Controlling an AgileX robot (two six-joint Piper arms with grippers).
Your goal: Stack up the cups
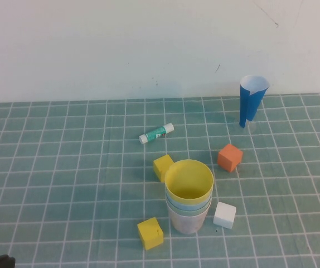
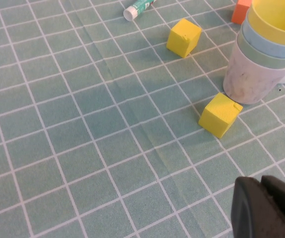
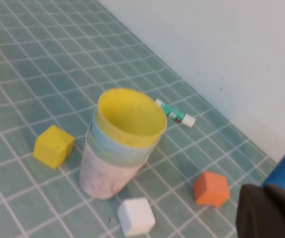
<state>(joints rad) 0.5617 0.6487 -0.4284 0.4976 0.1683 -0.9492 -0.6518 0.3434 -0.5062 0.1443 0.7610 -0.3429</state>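
Note:
The cups stand nested in one upright stack (image 1: pixel 188 198) near the table's front middle: the yellow cup (image 1: pixel 189 180) on top, light blue and green rims under it, the pink cup (image 1: pixel 187 222) at the bottom. The stack also shows in the left wrist view (image 2: pixel 264 54) and the right wrist view (image 3: pixel 120 141). My left gripper (image 2: pixel 264 208) is shut and empty at the front left corner, well away from the stack. My right gripper (image 3: pixel 269 210) is shut and empty at the right edge, also apart from the stack.
Two yellow cubes (image 1: pixel 150 233) (image 1: pixel 163 166), a white cube (image 1: pixel 224 215) and an orange cube (image 1: pixel 229 157) lie round the stack. A glue stick (image 1: pixel 156 133) lies behind it. A blue-and-white paper cone (image 1: pixel 251 99) stands at the back right by the wall.

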